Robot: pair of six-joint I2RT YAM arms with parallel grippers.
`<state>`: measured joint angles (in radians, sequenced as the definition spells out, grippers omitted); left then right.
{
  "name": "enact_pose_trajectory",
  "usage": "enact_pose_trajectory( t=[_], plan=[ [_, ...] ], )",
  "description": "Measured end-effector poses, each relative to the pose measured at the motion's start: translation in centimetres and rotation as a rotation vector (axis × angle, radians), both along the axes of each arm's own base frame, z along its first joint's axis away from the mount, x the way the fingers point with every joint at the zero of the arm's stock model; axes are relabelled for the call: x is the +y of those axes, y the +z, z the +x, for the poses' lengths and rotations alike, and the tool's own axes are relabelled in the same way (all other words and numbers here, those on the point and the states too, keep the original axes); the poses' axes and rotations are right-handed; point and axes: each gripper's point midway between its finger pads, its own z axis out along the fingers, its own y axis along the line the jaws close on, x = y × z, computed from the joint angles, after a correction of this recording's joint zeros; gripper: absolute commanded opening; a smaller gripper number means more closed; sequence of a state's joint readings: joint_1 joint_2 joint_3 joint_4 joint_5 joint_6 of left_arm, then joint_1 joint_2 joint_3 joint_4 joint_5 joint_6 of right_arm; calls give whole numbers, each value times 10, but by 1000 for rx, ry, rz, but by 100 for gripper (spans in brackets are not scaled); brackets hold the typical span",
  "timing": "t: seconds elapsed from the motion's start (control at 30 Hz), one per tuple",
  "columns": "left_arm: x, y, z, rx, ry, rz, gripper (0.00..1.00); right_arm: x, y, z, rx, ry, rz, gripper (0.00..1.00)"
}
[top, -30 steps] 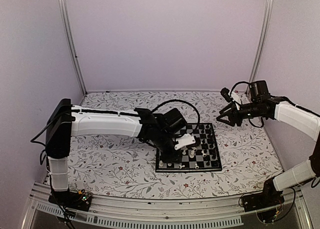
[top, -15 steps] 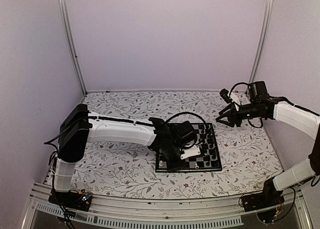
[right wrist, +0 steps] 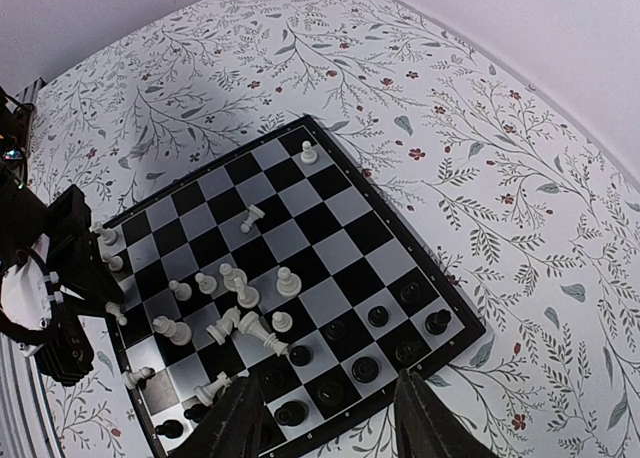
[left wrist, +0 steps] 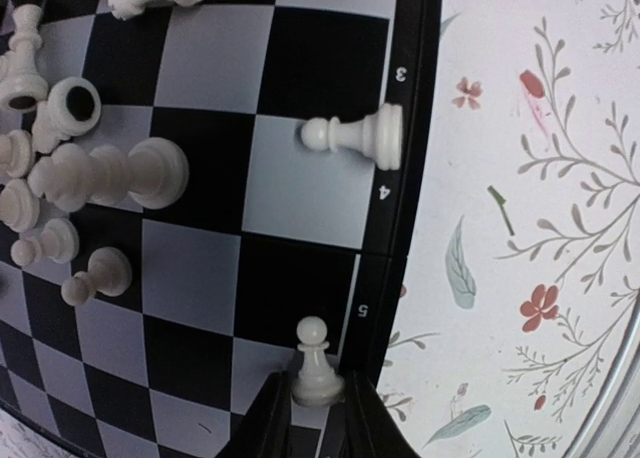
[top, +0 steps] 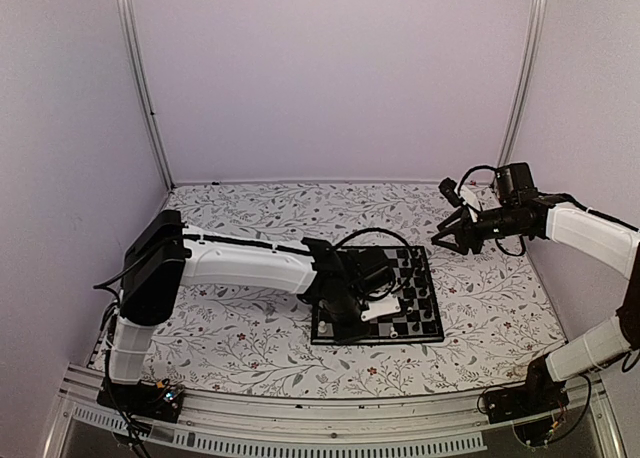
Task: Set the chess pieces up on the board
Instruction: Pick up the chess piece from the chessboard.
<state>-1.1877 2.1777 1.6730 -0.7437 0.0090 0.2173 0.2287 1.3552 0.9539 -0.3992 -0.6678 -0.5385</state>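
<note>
The left claw [left wrist: 318, 390] is pinching a white pawn [left wrist: 315, 358] by its base, one finger pressing in on each side. The pawn is sitting in the outermost file of the board [left wrist: 320, 58], just beside the dark border. Whether its foot is touching the square or hanging a little above it cannot be told. Its long axis is running straight out from the claw, head pointing away, so any release is probably calling for a clean upward withdrawal along that same line. Room is tight on one side only. The border and the floral bench [left wrist: 530, 228] are lying just beside the pawn outward, while bare squares are opening inward. A second white pawn [left wrist: 352, 138] appears to be lying tipped over further along the same edge, head toward the middle, well apart from the held one. A huddle of white pieces [left wrist: 90, 178] is crowding further inward, some of them toppled. The right claw [right wrist: 335, 398] is hanging spread and empty off the far side of the board, nearer the black pieces [right wrist: 365, 348]. The left arm is therefore by far the nearer to the white muddle.
</note>
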Motion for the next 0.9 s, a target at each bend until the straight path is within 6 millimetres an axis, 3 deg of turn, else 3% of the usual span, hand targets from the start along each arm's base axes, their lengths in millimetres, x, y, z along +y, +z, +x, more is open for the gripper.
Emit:
enact_pose_trajectory(
  t=[0.37, 0.5, 0.6, 0.77, 0.83, 0.9],
  plan=[
    [-3, 1, 0, -2, -6, -4, 10, 0, -3, 0, 12, 1, -1, 48],
    [-6, 18, 3, -11, -2, -42, 10, 2, 7, 3, 18, -10, 17, 48],
    [-12, 56, 9, -33, 15, -136, 10, 7, 38, 11, -10, -9, 59, 48],
    [-18, 148, 41, -160, 116, -406, 13, 28, 114, 28, -48, 55, 212, 48],
    [-15, 176, 55, -216, 183, -507, 13, 39, 129, 32, -4, 98, 277, 48],
    [-11, 193, 63, -250, 241, -590, 14, 51, 129, 33, 72, 138, 320, 50]
  ],
)
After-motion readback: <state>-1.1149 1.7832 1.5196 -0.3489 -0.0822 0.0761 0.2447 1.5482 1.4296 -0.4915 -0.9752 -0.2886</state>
